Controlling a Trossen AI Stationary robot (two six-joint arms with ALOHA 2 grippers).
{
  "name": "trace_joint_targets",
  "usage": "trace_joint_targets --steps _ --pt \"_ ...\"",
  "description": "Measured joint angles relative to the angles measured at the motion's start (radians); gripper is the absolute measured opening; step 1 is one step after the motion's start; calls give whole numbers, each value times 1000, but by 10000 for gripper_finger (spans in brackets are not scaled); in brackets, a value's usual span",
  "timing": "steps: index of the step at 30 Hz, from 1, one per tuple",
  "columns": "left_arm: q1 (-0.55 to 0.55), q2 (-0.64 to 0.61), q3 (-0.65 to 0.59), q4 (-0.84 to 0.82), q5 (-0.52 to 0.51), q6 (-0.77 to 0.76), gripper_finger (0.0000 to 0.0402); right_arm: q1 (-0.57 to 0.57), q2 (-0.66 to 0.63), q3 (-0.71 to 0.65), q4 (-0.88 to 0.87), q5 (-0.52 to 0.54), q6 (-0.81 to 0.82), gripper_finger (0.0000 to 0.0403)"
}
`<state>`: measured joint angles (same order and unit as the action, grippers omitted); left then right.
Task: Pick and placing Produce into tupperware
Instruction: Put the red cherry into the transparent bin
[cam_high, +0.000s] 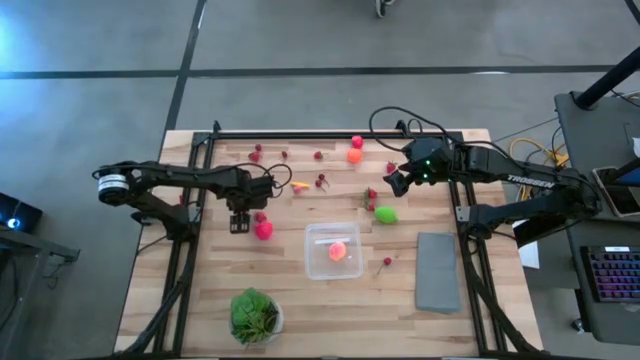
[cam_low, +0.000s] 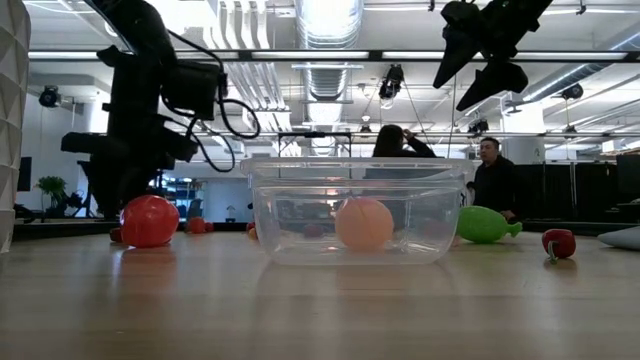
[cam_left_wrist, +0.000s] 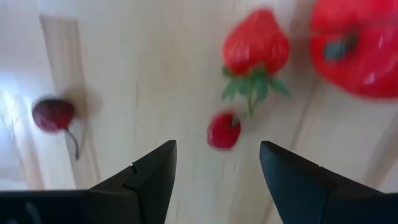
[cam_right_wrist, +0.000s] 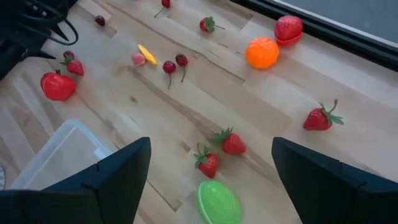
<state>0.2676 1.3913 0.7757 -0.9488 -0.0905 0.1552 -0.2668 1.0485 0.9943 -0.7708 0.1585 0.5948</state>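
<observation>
The clear tupperware (cam_high: 333, 250) stands at the table's middle, toward the near edge, with one orange-pink piece (cam_low: 363, 223) lying in it. Produce lies scattered over the far half: a red tomato (cam_high: 263, 230), a strawberry (cam_left_wrist: 255, 53), a small red berry (cam_left_wrist: 222, 130), a dark cherry (cam_left_wrist: 54, 115), an orange (cam_right_wrist: 262, 52) and a lime-green piece (cam_high: 385, 214). My left gripper (cam_high: 240, 222) points down, open, left of the tomato and above the board; the small berry shows just beyond its fingertips (cam_left_wrist: 217, 168). My right gripper (cam_high: 395, 183) hangs open, high over the far right.
A grey slab (cam_high: 437, 272) lies right of the tupperware. A leafy plant in a white bowl (cam_high: 255, 315) stands at the near edge. Two strawberries (cam_right_wrist: 217, 152) lie by the green piece. A black frame (cam_high: 330, 133) runs along the table's sides. People stand in the room behind (cam_low: 495, 180).
</observation>
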Motion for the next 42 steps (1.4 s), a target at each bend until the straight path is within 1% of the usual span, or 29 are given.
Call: trace_joint_targets --steps 3,18,24,27,32,35,42 --pt "0 5 0 25 33 -1 216 0 0 0 0 8 -2 327" --pt "1 144 0 43 34 -18 216 0 0 0 -3 26 -19 327" --pt "1 145 1 42 36 -19 213 0 0 0 -5 26 -19 327" --pt "0 133 1 45 36 -19 193 0 0 0 -5 26 -20 327" --pt "1 132 1 51 36 -18 137 0 0 0 -5 28 -22 327" --pt "1 132 -2 51 33 -18 111 0 0 0 -5 29 -23 327" --pt "0 131 -17 53 34 -19 80 0 0 0 -5 34 -23 327"
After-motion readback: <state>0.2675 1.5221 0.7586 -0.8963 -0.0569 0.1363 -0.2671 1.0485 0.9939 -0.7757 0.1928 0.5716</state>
